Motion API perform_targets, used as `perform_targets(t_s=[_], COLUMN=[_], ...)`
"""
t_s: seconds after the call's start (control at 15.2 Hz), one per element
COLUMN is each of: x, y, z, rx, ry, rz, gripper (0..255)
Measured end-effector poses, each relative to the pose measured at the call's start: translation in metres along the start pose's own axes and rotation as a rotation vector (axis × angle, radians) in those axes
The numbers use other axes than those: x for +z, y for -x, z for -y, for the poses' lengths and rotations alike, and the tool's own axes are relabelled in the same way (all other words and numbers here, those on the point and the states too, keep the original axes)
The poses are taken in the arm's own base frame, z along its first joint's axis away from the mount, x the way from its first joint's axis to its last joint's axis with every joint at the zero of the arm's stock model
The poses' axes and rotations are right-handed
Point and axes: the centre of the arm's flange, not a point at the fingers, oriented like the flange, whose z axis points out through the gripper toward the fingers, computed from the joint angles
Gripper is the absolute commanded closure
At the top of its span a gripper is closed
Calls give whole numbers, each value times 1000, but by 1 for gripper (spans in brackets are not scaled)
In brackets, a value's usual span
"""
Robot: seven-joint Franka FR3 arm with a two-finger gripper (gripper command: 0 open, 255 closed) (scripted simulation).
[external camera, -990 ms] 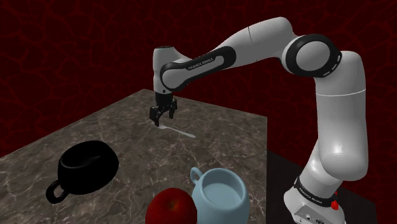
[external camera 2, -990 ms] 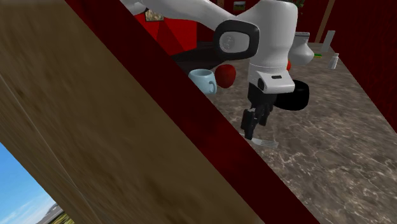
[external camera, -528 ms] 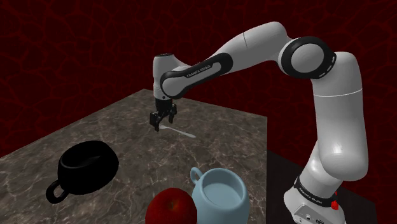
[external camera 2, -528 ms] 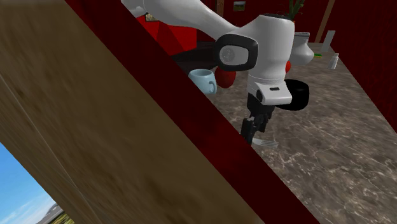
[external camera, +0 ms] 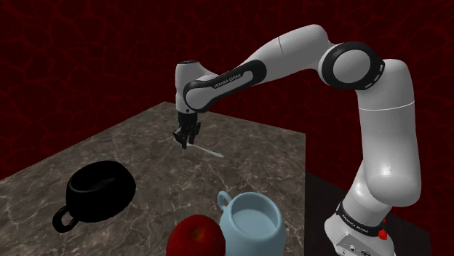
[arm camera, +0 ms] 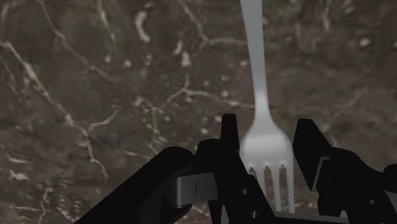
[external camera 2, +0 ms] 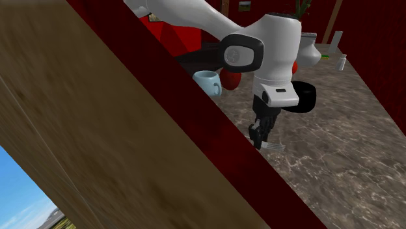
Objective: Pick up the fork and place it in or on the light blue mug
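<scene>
Shoulder view. The fork [external camera: 208,152] lay flat on the dark veined surface [external camera: 247,156], its long axis running from about 10 o'clock to about 4 o'clock. The tined end was at 10 o'clock, under the tool [external camera: 185,140], and the handle end pointed to 4 o'clock, toward the arm's stand. The fork was pale grey and plain, with a thin straight handle that widened into a rounded head bearing four short tines.

Wrist view. The head lay between the two black fingers [arm camera: 230,137], one against each edge of it just behind the tines, so the tool was closed on the fork. The tines reached back toward the tool's body and the handle ran straight away from it over the surface.

Second exterior view. The tines showed just past the fingertips, at about 4 o'clock from the tool.

In the shoulder view the light blue mug [external camera: 251,218] stood upright well apart from the fork, at about 5 o'clock from it. A red apple [external camera: 195,236] touched the mug's side, and a black mug [external camera: 98,190] stood at about 8 o'clock from the fork.
</scene>
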Motion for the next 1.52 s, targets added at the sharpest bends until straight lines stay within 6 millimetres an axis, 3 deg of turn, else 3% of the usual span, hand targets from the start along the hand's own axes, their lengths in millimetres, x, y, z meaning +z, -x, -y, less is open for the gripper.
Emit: perform_targets(t_s=[0.53,1.52], x=[-1,-76], y=[0,-3], z=[1,4], rx=[-2,-3], ry=[-1,-2], rz=[1,3], gripper=[255,255])
